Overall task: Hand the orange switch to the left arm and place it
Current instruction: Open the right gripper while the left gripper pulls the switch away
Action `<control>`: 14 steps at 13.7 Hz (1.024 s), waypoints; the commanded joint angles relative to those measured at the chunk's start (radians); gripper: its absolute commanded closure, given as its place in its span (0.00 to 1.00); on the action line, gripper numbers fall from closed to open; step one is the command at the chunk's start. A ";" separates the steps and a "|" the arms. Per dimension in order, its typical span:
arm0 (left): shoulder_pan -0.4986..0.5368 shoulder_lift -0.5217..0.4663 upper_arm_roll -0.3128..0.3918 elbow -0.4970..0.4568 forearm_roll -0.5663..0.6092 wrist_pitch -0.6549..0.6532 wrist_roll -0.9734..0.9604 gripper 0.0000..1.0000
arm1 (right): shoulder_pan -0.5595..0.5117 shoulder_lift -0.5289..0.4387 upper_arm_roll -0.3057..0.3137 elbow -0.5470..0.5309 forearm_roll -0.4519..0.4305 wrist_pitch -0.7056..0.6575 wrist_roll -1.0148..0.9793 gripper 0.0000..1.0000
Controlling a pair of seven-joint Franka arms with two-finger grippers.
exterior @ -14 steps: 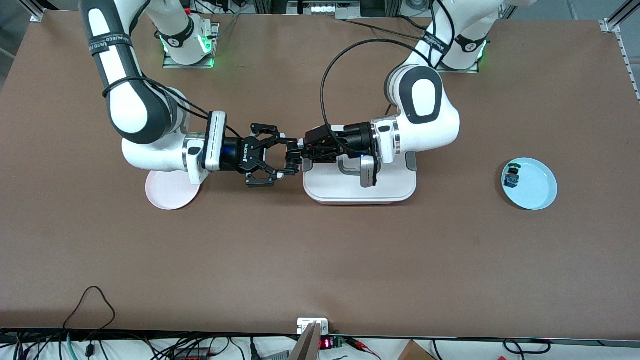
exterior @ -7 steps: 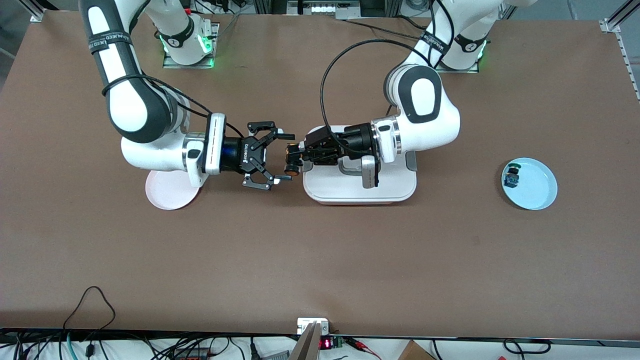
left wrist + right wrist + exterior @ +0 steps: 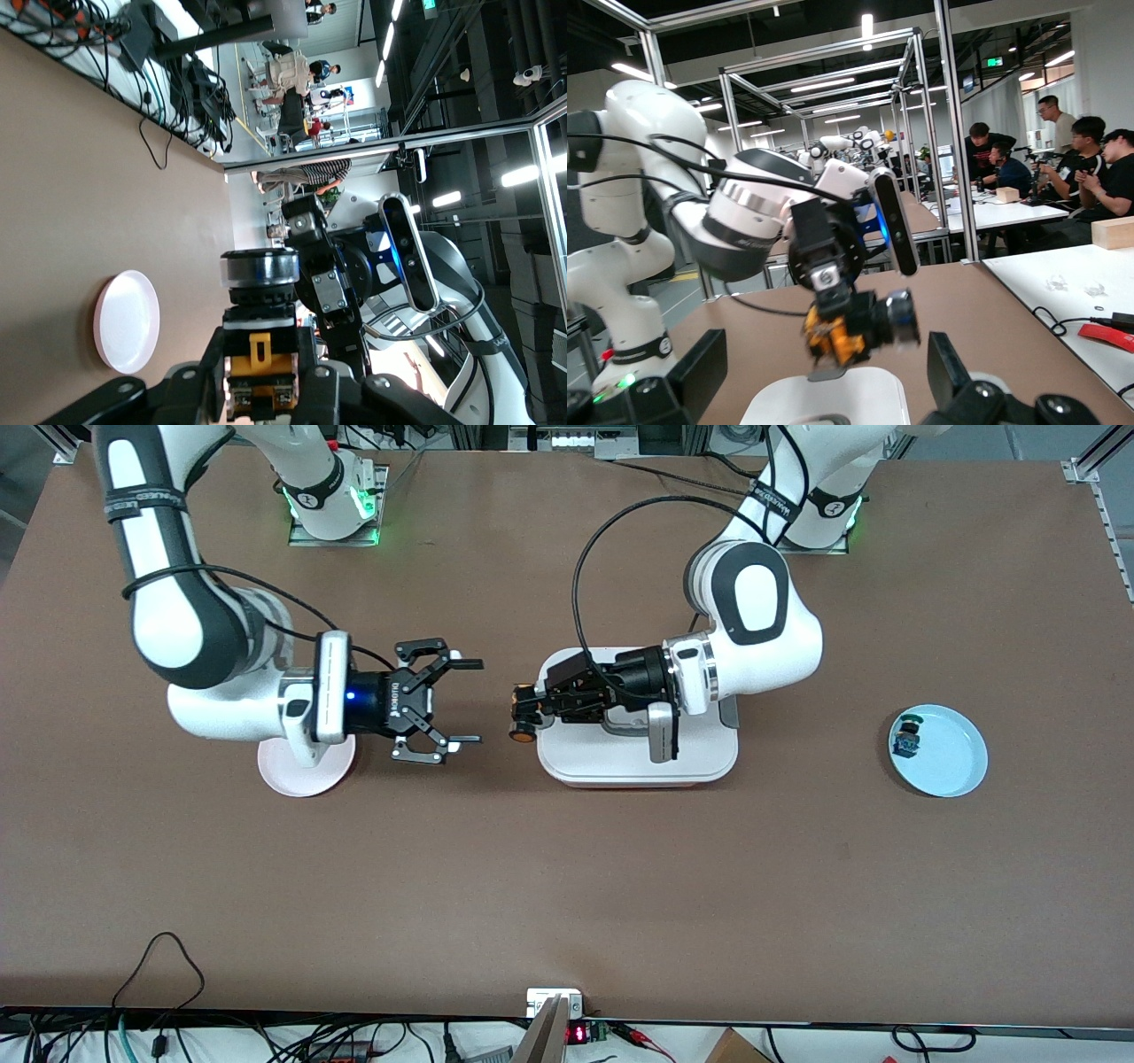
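My left gripper (image 3: pixel 534 707) is shut on the orange switch (image 3: pixel 518 724) and holds it in the air, just off the edge of the white box (image 3: pixel 700 757) near the middle of the table. In the left wrist view the switch (image 3: pixel 260 354) sits clamped between the jaws. My right gripper (image 3: pixel 477 701) is open and empty over the bare table between the pink plate (image 3: pixel 297 775) and the switch, a short gap from it. The right wrist view shows the held switch (image 3: pixel 850 329) ahead of its spread fingers (image 3: pixel 700 372), above the box (image 3: pixel 824 403).
A blue plate (image 3: pixel 952 766) near the left arm's end of the table holds a small blue switch with a green cap (image 3: pixel 905 735). The pink plate also shows in the left wrist view (image 3: pixel 128 320). Cables lie along the table edge nearest the front camera.
My right gripper was round the switch, then let go and drew back toward the pink plate. The switch stays in my left gripper, which has barely moved.
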 commanded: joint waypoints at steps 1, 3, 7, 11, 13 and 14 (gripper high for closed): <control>0.045 -0.023 -0.003 -0.011 0.103 0.007 0.026 1.00 | -0.080 -0.012 0.006 0.013 -0.079 -0.105 0.031 0.00; 0.090 -0.029 -0.004 -0.007 0.267 -0.001 0.024 1.00 | -0.142 -0.015 0.004 0.017 -0.142 -0.194 0.032 0.00; 0.194 -0.043 -0.003 -0.002 0.563 -0.154 0.024 1.00 | -0.229 -0.018 0.004 0.034 -0.228 -0.317 0.034 0.00; 0.303 -0.049 -0.003 0.030 0.946 -0.304 0.026 1.00 | -0.240 -0.049 -0.017 0.080 -0.384 -0.323 0.122 0.00; 0.328 -0.063 -0.004 0.033 1.130 -0.344 0.029 0.99 | -0.240 -0.088 -0.037 0.111 -0.525 -0.324 0.225 0.00; 0.335 -0.070 -0.003 0.032 1.222 -0.360 0.053 0.99 | -0.240 -0.105 -0.049 0.116 -0.597 -0.331 0.265 0.00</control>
